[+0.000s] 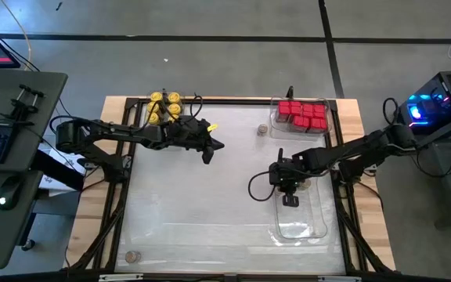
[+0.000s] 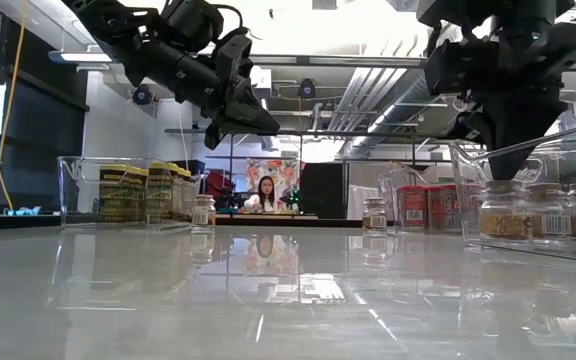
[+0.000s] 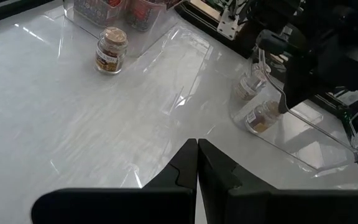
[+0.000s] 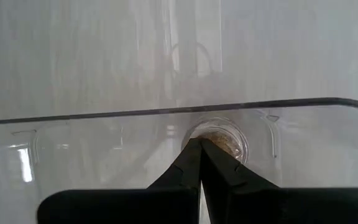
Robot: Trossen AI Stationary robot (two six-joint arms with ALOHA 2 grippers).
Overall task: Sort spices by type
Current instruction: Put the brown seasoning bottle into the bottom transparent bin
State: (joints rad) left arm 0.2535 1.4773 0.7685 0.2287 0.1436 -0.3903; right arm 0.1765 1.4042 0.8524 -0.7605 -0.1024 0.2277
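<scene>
Nearest, a brown-lidded jar stood at the table's near-left corner, another far, beside the red boxes — light, rigid, slick; grip the sides. Both grippers were shut, empty — left gripper near the yellow-lidded jars, right gripper over the right tray.

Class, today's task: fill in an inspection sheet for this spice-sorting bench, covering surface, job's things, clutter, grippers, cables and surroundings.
Surface: glossy white table, wooden border.
Job's things: yellow-lidded jars in a clear tray at the far left; red boxes in a clear tray at the far right; brown-lidded jars in the near-right tray; loose jars still out on the table.
Clutter: small round thing at the near-left edge, unclear.
Grippers: left gripper shut, empty, raised beside the yellow jars; right gripper shut, over the near-right tray.
Cables: black loop beside the right arm.
Surroundings: keyboard desk left; a person sitting far behind.
</scene>
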